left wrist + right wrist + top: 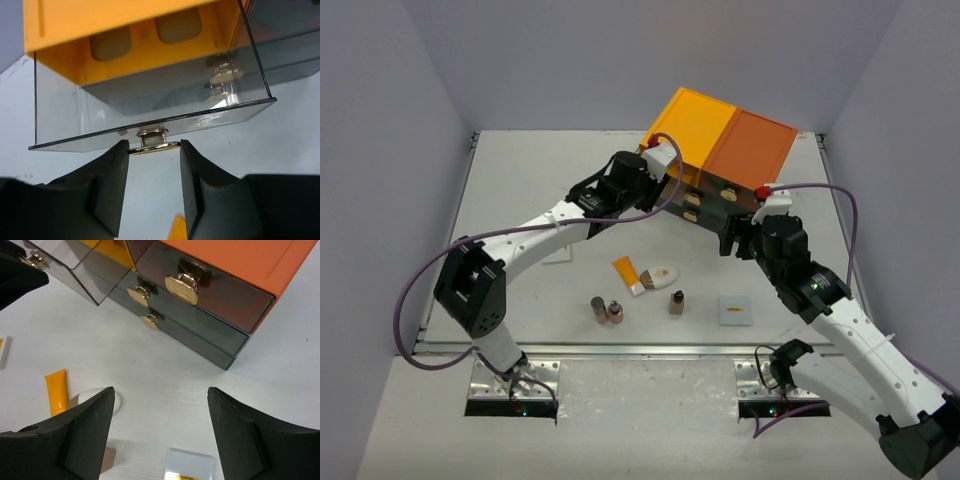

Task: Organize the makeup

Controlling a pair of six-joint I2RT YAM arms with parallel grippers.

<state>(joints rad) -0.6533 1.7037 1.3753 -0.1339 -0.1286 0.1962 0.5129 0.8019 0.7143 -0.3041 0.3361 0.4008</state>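
- Top external view, nearest my bases: the three tiny brown bottles (615,312) stand upright in a loose row. The flat white square (735,311) lies well apart at their 3 o'clock.
- Just beyond them lies the orange tube (627,272). Its long axis runs from 11 to 5 o'clock, with the white cap toward me. The white oval piece (662,275) is just beside the cap, and I cannot tell whether they touch.
- I see no green discs in any view.
- My right gripper (160,405) hangs over the table with its jaws wide and nothing between them. From it the square lies near 6 o'clock, and the tube and oval lie near 8 o'clock.
- Farther on, my left gripper (154,150) is clamped on the gold knob (152,142) of the clear drawer (150,110). That drawer stands out from the drawer chest (720,150). All the makeup lies well apart from this gripper, around its 6 o'clock.
- I judge the right arm to be the free and nearer one. The coming pick turns on the makeup sitting behind and to the left of its fingers, with the open drawer near its 10 o'clock.
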